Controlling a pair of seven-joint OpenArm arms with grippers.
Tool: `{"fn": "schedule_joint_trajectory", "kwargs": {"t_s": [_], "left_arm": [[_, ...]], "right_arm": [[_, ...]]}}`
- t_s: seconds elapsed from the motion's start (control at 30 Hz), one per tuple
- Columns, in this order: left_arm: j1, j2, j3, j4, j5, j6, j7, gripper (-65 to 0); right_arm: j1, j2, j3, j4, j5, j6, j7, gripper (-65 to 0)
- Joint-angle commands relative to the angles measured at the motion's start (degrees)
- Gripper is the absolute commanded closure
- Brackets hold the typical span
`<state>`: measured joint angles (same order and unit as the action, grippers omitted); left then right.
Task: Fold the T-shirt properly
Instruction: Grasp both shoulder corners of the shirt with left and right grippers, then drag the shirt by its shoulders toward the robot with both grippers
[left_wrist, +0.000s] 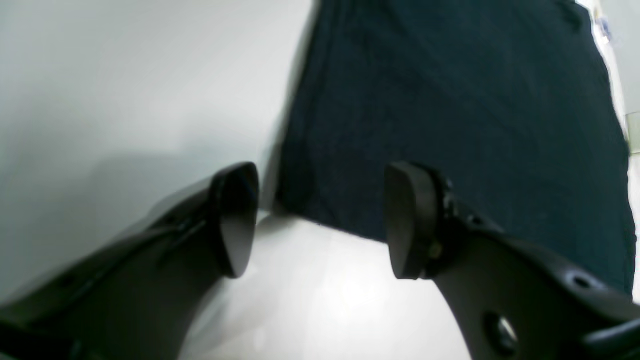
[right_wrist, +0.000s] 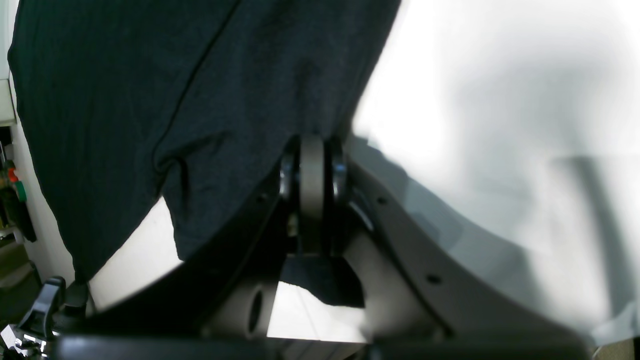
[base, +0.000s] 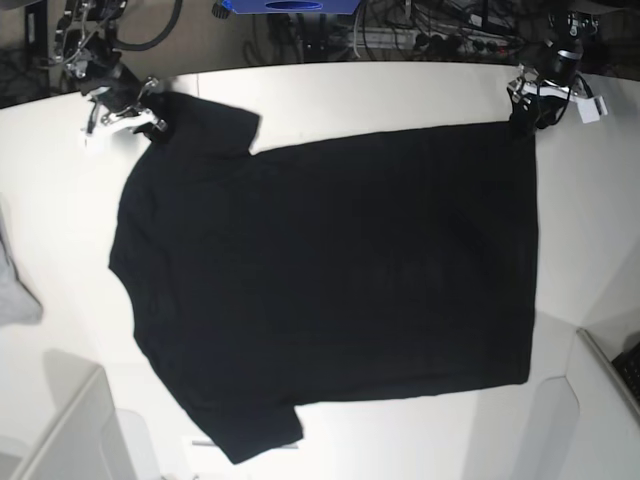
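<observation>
The T-shirt (base: 330, 280) is pinched at its sleeve by the right gripper (right_wrist: 312, 150); the left gripper (left_wrist: 320, 220) is held agape just beside the hem corner.

The T-shirt (base: 330, 280) shows only plain black; grey cloth (base: 12, 285) is cut off at the edge

White counter (base: 400, 90), glossy, fills most of base view. Light grey cloth (base: 12, 285) at counter's left edge, cut off by frame. Blue box-like item (base: 285, 6) beyond far edge, top centre, w/ tangle of cables (base: 440, 25) just right of it. Pale raised panels at near corners: one bottom left (base: 70, 430), one bottom right (base: 600, 390). Dark floor behind.
</observation>
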<state>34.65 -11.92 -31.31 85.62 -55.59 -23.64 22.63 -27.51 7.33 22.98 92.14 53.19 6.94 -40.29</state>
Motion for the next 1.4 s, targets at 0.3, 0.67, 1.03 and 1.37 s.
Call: {"fn": "schedule_joint_trajectory", "kwargs": {"t_s": [0.3, 0.67, 1.03, 1.37], "left_arm": [[-5.2, 2.5, -3.0, -4.3, 1.0, 0.4, 11.1, -37.4], [-6.2, 2.4, -2.8, -4.3, 1.0, 0.6, 11.0, -19.4], [-5.3, 2.0, -2.8, -3.7, 1.0, 0.6, 11.0, 0.0], [-0.4, 0.9, -3.2, 4.4, 1.1, 0.6, 10.8, 0.0]], "right_arm": [[-1.2, 0.3, 0.0, -0.2, -2.5, -1.6, -2.5, 0.0], [-1.2, 0.4, 0.0, -0.2, -2.5, -1.6, -2.5, 0.0], [-1.4, 0.1, 2.2, 1.6, -2.5, -1.6, -2.1, 0.0], [-5.9, -0.2, 4.4, 9.2, -2.5, -1.6, -2.4, 0.0]]}}
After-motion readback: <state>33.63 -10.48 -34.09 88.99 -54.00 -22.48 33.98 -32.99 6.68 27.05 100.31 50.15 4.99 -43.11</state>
